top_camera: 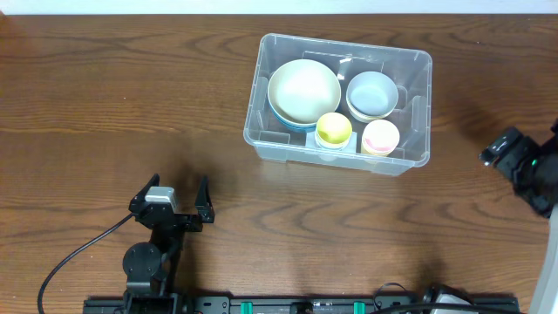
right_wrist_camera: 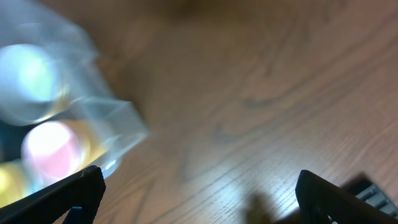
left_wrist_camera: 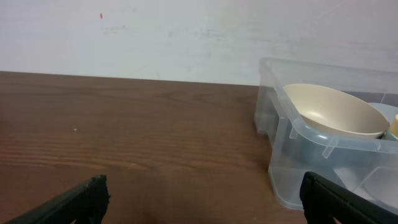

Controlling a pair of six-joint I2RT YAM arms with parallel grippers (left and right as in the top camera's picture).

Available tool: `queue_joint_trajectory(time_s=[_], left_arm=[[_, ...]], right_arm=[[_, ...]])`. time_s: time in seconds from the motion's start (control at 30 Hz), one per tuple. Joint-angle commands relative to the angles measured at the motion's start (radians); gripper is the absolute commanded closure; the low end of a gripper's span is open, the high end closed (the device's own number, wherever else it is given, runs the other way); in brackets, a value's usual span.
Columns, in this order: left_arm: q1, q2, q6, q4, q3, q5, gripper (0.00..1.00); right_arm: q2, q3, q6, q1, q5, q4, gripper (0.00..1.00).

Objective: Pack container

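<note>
The clear plastic container (top_camera: 266,139) stands at the table's back centre-right. In it are a large cream bowl (top_camera: 303,89) stacked on a blue one, a pale blue bowl (top_camera: 372,92), a small yellow bowl (top_camera: 334,128) and a small pink bowl (top_camera: 380,136). My left gripper (top_camera: 181,201) is open and empty at the front left, well apart from the container (left_wrist_camera: 292,130). My right gripper (right_wrist_camera: 196,193) is open and empty over bare wood right of the container (right_wrist_camera: 118,127); in the overhead view only the arm's end (top_camera: 514,157) shows at the right edge.
The brown wooden table (top_camera: 105,105) surrounds the container. A white wall (left_wrist_camera: 155,37) stands behind the table. A black cable (top_camera: 70,257) runs from the left gripper to the front edge.
</note>
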Motion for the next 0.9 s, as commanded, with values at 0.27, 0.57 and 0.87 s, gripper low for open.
queue_joint_trajectory(time_s=[0.27,0.57,0.87], left_arm=[[0.005,-0.006,0.016,-0.039,-0.014,0.018,0.02],[0.005,-0.006,0.016,-0.039,-0.014,0.018,0.02],[0.005,-0.006,0.016,-0.039,-0.014,0.018,0.02]], right_arm=[[-0.447,0.003,-0.023,0.178,0.029,-0.012,0.01],[-0.655,-0.134,-0.046,0.18,-0.116,0.239,0.01],[-0.867,-0.566,-0.088,0.217,-0.376,0.761,0.01]])
